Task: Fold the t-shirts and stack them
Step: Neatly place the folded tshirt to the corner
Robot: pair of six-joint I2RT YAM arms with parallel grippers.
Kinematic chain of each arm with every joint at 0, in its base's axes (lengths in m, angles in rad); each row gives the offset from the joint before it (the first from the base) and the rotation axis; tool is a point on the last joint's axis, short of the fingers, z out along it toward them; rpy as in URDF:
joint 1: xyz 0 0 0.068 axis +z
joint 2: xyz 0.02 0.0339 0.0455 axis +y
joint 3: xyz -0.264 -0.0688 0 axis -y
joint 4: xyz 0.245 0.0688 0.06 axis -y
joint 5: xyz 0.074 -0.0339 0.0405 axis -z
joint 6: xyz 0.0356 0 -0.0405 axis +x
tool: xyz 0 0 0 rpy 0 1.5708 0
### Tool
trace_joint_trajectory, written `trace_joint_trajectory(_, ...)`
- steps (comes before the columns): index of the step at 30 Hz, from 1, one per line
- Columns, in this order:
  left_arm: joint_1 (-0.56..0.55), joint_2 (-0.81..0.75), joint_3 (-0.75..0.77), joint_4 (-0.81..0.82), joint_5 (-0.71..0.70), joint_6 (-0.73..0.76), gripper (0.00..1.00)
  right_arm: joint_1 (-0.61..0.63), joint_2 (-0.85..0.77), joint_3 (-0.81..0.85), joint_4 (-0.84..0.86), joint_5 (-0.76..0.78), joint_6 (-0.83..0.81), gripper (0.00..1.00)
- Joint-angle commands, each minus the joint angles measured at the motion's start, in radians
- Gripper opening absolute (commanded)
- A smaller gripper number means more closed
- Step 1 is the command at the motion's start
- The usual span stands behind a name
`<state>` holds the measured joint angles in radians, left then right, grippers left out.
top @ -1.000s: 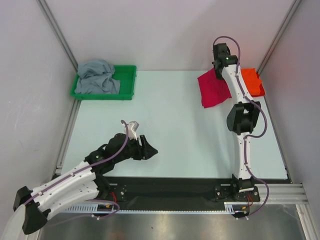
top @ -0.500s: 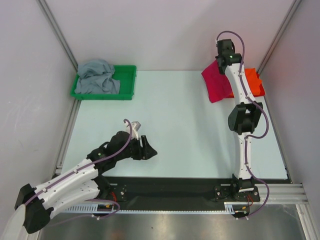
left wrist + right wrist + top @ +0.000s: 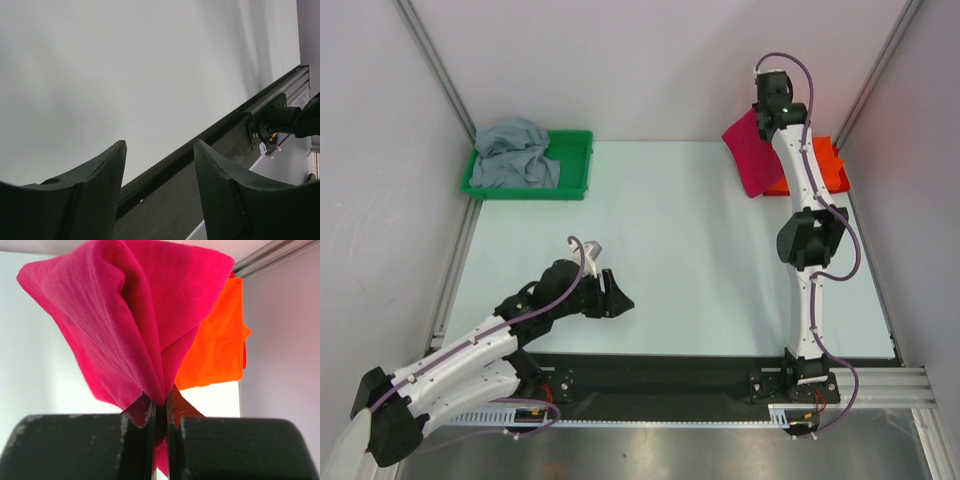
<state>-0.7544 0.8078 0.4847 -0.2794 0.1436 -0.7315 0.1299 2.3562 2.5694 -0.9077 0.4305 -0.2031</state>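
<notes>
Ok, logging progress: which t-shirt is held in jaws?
The crimson-pink t-shirt, pinched in the shut right jaws; the orange t-shirt lies flat, the grey t-shirt sits in the green tray.

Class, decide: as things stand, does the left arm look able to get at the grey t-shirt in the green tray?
Probably yes: the left gripper is open and empty, the grey t-shirt lies uncovered in the green tray on that arm's side, with only bare table between.

Far left of table: tray, first shirt in it. Far right corner: second shirt on the table, third shirt hangs from right gripper, just left of and above it. Near edge, left of centre: left gripper.
</notes>
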Motion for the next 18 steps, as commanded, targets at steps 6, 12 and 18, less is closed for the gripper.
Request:
trace_joint_trajectory(6, 0.015, -0.01, 0.04, 0.006, 0.03, 0.023, 0.62, 0.002, -0.109, 0.069, 0.03, 0.042, -0.001, 0.0)
trace_joint_trajectory(12, 0.017, -0.013, 0.038, 0.005, 0.036, 0.024, 0.62, 0.002, -0.136, 0.055, 0.016, 0.07, 0.011, 0.0)
trace_joint_trajectory(18, 0.017, -0.016, 0.038, 0.0, 0.04, 0.027, 0.62, -0.001, -0.153, 0.06, 0.023, 0.073, 0.008, 0.0)
